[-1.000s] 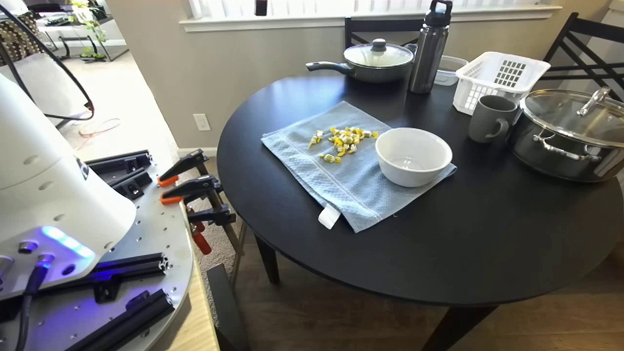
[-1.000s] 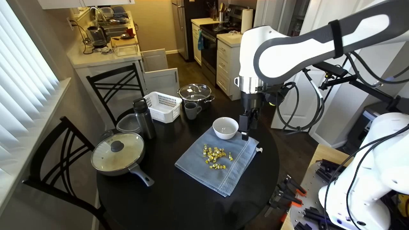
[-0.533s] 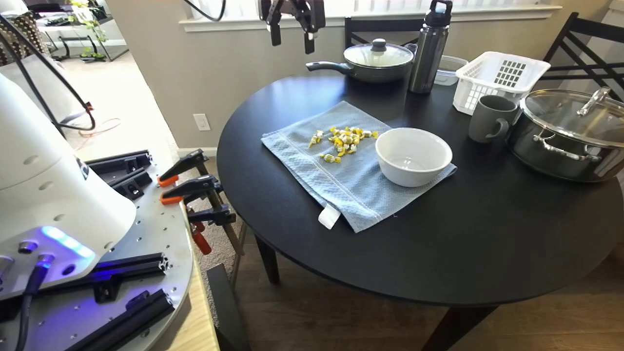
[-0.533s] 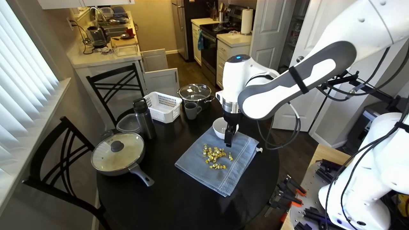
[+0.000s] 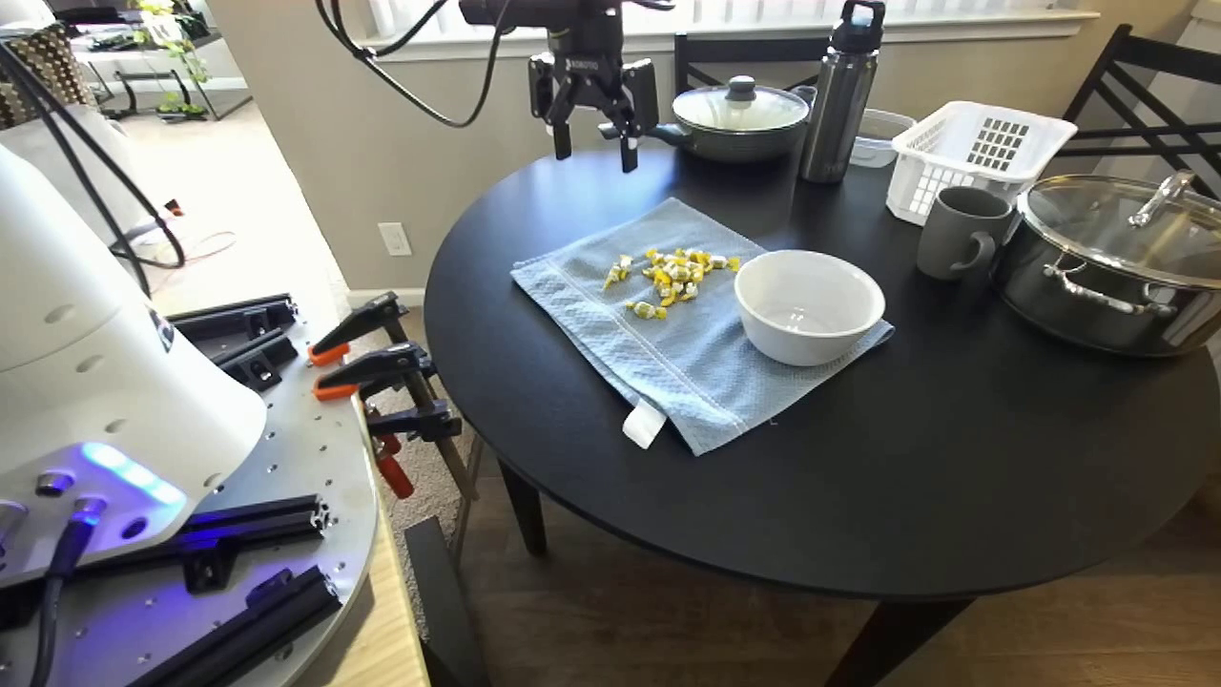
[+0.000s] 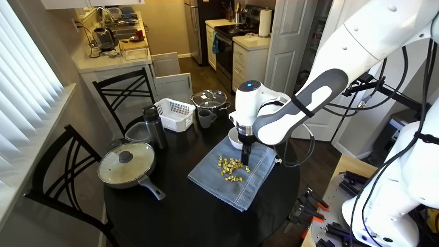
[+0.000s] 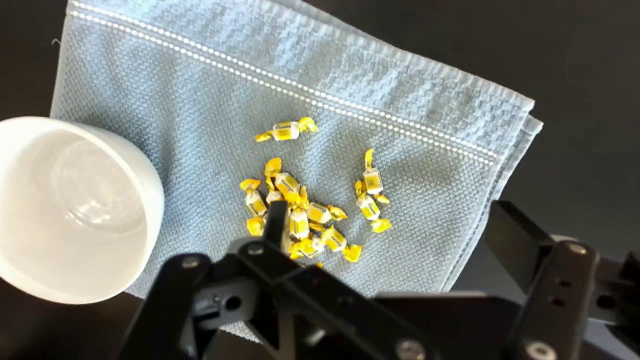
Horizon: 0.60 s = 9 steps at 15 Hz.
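Below the pincer (image 5: 596, 159), we see yellow-wrapped candies (image 7: 299, 223) on a folded blue towel (image 7: 200, 110). The pincer itself stands wide open with nothing in its grip, its fingers (image 5: 629, 160) hanging above the candies and apart from them. In the wrist view most of the candies lie heaped at one fingertip (image 7: 274, 224), which hides part of the heap; a close pair (image 7: 369, 207) shows in the gap between the fingertips, and a lone piece (image 7: 286, 131) lies off to one side of the fingers. Beyond that same fingertip, on its outer side, we find a white bowl (image 7: 100, 190) standing on the towel.

Under all this spreads a round dark table (image 5: 906, 458). Past the pincer, on the side away from the robot's base (image 5: 134, 391), we make out a lidded frying pan (image 6: 127, 168), a steel bottle (image 6: 156, 128), a clear container (image 6: 138, 133), a white basket (image 6: 176, 124), a gray mug (image 6: 205, 119) and a pot with a glass lid (image 6: 210, 103). Beyond these, in an exterior view, are dark chairs (image 6: 83, 143), window blinds (image 6: 27, 85), a kitchen counter (image 6: 92, 65) and a stove (image 6: 224, 51).
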Tool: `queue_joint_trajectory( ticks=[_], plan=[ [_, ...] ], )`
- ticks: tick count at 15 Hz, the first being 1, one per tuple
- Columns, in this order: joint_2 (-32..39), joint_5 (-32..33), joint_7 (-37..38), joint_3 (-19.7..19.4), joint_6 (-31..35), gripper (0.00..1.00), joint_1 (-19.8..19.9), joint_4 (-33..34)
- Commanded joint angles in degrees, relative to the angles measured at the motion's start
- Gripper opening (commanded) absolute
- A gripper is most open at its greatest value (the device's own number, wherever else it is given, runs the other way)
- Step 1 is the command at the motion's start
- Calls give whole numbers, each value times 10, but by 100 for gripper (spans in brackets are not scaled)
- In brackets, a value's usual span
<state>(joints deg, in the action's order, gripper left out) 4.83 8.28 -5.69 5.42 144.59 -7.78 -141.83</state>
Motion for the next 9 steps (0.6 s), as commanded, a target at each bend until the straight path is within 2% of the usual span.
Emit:
queue_joint_trajectory(
  ticks=[1, 9],
  plan=[
    [8, 3, 0, 3, 0, 100, 5, 1],
    [17, 4, 0, 0, 0, 100, 6, 2]
  ],
)
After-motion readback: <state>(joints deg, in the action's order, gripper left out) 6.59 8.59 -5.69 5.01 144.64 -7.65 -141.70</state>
